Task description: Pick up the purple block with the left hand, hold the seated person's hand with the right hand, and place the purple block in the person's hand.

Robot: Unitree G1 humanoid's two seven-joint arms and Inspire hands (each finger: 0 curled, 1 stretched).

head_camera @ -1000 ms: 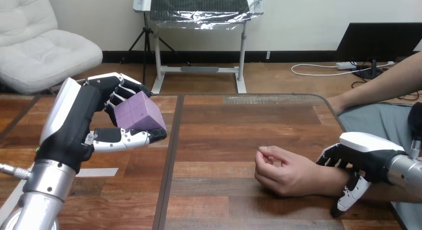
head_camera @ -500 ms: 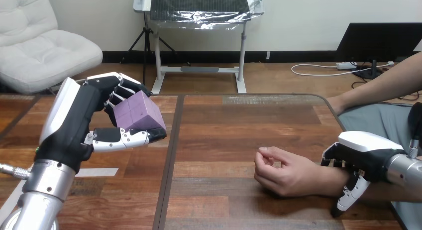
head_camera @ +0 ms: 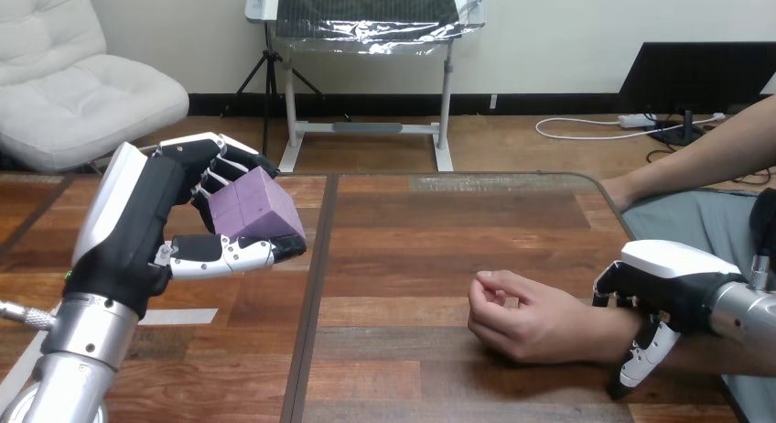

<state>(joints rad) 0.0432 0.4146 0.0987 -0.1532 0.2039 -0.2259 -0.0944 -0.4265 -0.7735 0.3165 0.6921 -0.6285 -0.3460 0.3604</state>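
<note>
Head view. Where the left arm rises from the lower left corner, the left hand (head_camera: 137,212) is lifted above the table (head_camera: 439,231) at mid-left of the frame. Its fingers and thumb are closed round the purple block (head_camera: 254,206), with the fingers behind the block and the thumb beneath it. The block is clear of the wood.

The person's hand (head_camera: 522,318) rests on the table at lower centre-right, loosely curled (nothing seen in it). The right hand (head_camera: 673,284), at the lower right, sits over the person's wrist. Its fingers are curled across the top of the wrist and its thumb is down the near side, clasping it. The block and the person's hand are well apart.
</note>
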